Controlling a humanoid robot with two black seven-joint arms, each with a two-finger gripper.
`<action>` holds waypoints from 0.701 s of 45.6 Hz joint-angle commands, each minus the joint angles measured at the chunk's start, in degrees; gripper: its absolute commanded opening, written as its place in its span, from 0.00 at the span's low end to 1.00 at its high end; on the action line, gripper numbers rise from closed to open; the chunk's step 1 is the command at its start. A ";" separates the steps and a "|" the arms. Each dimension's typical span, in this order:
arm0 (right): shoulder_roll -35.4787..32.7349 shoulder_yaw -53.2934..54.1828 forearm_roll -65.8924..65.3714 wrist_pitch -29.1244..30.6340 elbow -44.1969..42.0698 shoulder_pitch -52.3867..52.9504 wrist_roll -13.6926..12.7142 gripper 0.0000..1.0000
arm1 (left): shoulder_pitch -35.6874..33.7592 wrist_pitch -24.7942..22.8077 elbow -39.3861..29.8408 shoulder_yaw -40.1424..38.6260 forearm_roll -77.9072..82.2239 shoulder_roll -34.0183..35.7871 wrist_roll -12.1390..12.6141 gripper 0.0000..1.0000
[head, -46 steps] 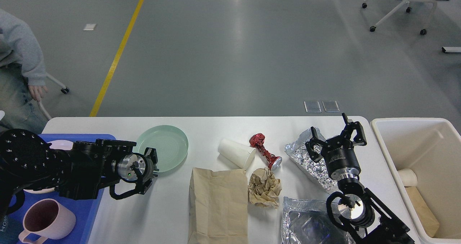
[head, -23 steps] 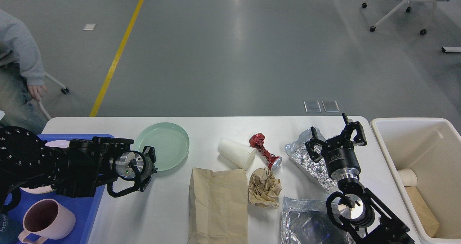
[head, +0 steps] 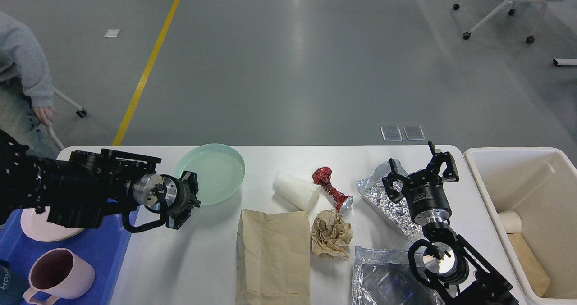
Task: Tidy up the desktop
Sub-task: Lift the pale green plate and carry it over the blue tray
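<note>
Green plate (head: 212, 173) pinched at its near rim by left gripper (head: 189, 196), tilted above desktop (head: 207, 260). Could slip from so thin a hold. Right gripper (head: 421, 170) spread wide, right of plate.

Plate (head: 215, 172) left of cup (head: 295, 197), paper bag (head: 273, 257) nearer, bin (head: 478, 170) far right
</note>
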 commanded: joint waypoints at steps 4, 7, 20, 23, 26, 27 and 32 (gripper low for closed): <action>0.00 0.00 -0.01 0.00 0.00 0.00 0.00 1.00 | -20.69 -6.91 -14.00 12.45 8.09 1.53 0.14 0.00; 0.00 0.00 -0.01 0.00 0.00 0.00 0.00 1.00 | -27.28 -10.34 -18.04 15.98 10.81 1.45 0.14 0.00; 0.00 0.00 -0.01 0.00 0.00 0.00 0.00 1.00 | -52.60 -35.47 -23.94 28.72 29.35 1.09 -1.35 0.00; 0.00 0.00 -0.01 0.00 0.00 0.00 0.00 1.00 | -57.18 -40.31 -25.17 30.57 32.96 0.48 -3.63 0.00; 0.00 0.00 -0.01 0.00 0.00 0.00 0.00 1.00 | -60.61 -43.39 -26.58 31.63 36.74 -0.75 -6.62 0.00; 0.00 0.00 -0.01 0.00 0.00 0.00 0.00 1.00 | -61.58 -44.01 -27.02 31.98 37.71 -1.45 -7.50 0.00; 0.00 0.00 -0.01 0.00 0.00 0.00 0.00 1.00 | -66.32 -46.47 -28.60 35.67 40.61 -3.74 -11.02 0.00</action>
